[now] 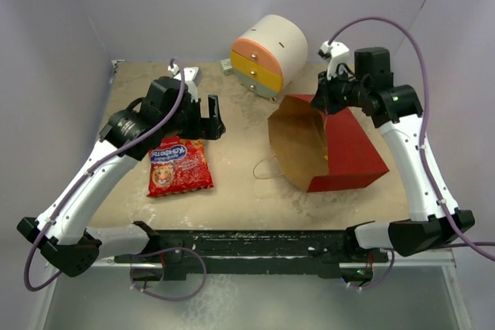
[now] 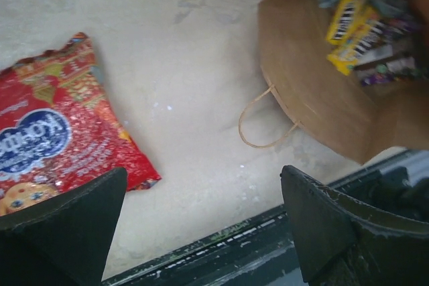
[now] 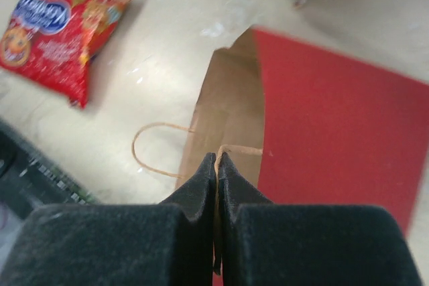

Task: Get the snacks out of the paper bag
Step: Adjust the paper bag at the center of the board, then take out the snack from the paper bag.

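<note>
The red paper bag (image 1: 352, 148) lies on its side, its brown mouth (image 1: 298, 144) open to the left. My right gripper (image 3: 216, 159) is shut on the bag's upper string handle (image 3: 241, 149) at the far rim. The other handle (image 1: 267, 168) lies loose on the table. In the left wrist view small yellow, brown and purple candy packets (image 2: 362, 28) show deep inside the bag (image 2: 315, 92). The large red crisp packet (image 1: 179, 165) lies flat on the table at the left. My left gripper (image 1: 210, 123) is open and empty, hovering just beyond it.
A round white cabinet with orange and yellow drawers (image 1: 267, 56) stands at the back centre, just behind the bag. The table's dark front rail (image 1: 255, 241) runs along the near edge. White walls close in left, back and right.
</note>
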Controlling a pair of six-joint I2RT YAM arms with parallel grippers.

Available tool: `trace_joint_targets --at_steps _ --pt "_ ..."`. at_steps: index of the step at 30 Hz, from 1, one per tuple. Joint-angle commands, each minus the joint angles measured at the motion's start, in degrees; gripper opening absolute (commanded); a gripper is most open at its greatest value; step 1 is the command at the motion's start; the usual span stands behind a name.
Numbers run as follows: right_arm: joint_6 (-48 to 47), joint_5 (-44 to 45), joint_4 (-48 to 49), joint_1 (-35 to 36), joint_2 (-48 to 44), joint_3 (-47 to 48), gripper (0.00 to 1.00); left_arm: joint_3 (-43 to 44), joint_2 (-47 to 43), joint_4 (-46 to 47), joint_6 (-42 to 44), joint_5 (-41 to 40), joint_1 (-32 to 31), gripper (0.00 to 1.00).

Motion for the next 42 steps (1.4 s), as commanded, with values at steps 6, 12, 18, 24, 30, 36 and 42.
trace_joint_targets --at_steps 6,12,18,24,30,36,42 --pt "8.0 -3.1 0.3 0.4 -9.0 -10.9 0.0 -11.8 -6.9 19.0 -4.2 20.0 0.0 1.0" --pt "12.0 2.6 -1.5 0.4 -11.4 -12.0 0.0 -20.1 -6.8 34.8 -8.0 26.5 -3.7 0.96" --pt "12.9 3.8 -3.9 0.4 -15.2 -11.9 0.0 -23.8 -1.5 46.0 -8.4 20.6 -16.2 0.93" --pt "23.3 -5.6 -0.4 0.5 -23.6 -23.2 0.0 -27.0 1.6 53.7 -7.8 16.0 -19.6 0.91" --pt "48.5 -22.2 23.1 0.4 -35.2 -46.5 0.0 -31.7 -2.9 54.5 -7.3 11.0 -19.6 0.97" --pt "35.0 -13.8 6.3 0.4 -28.9 -37.0 0.0 -36.2 -3.1 57.9 -7.6 13.2 -21.9 0.95" --pt "29.5 -6.4 -0.5 0.4 -23.9 -27.3 0.0 -39.1 -2.2 62.8 -4.4 3.0 -30.5 0.88"
